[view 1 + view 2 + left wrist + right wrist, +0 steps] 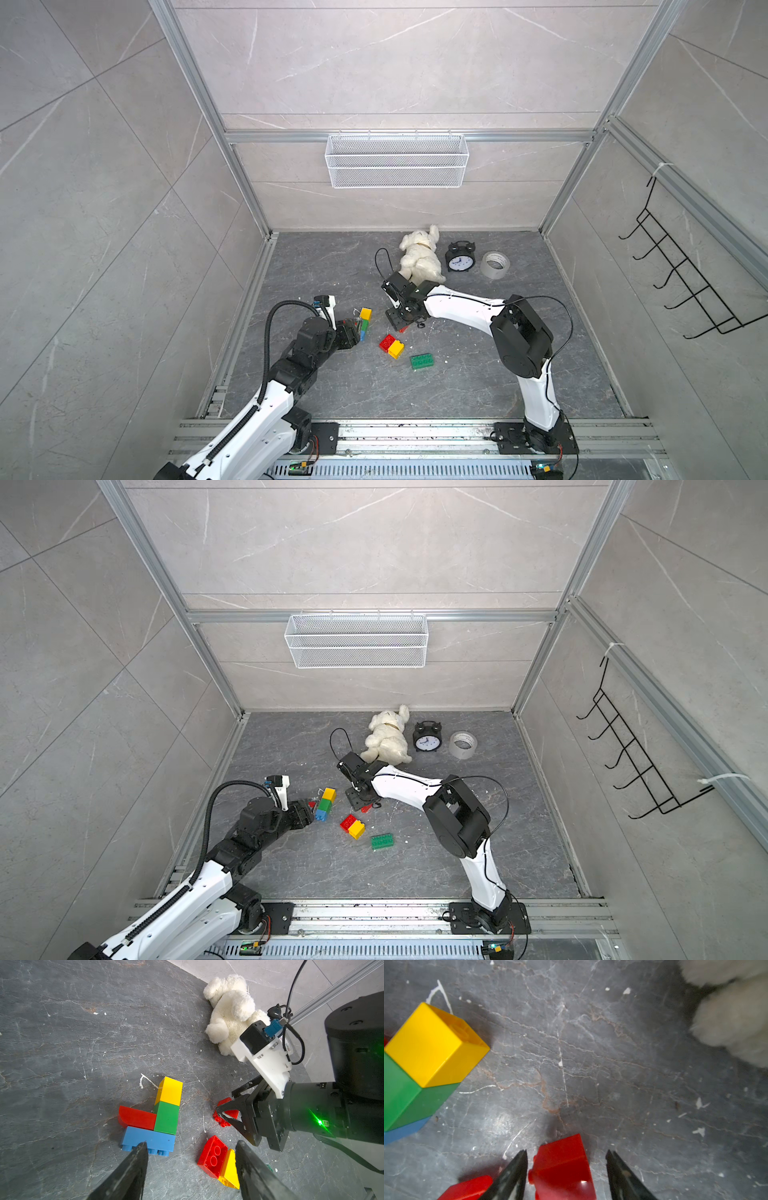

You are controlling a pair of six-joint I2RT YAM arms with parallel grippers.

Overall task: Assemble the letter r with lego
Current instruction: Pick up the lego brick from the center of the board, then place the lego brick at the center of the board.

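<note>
Four joined bricks (166, 1118) were found left of the counter's middle, beside the spread, empty left fingers (135, 1163). A small red brick (560, 1165) was straddled, unpinched, by the spread right fingers (517, 1167); light, stiff and slick, it was judged best gripped across its flat side walls.

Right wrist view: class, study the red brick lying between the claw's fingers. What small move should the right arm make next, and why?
Probably close the right claw on the small red brick. Its jaws stand open and straddle the brick, nearly touching on one side with a gap on the other, so nothing looks gripped yet.
</note>
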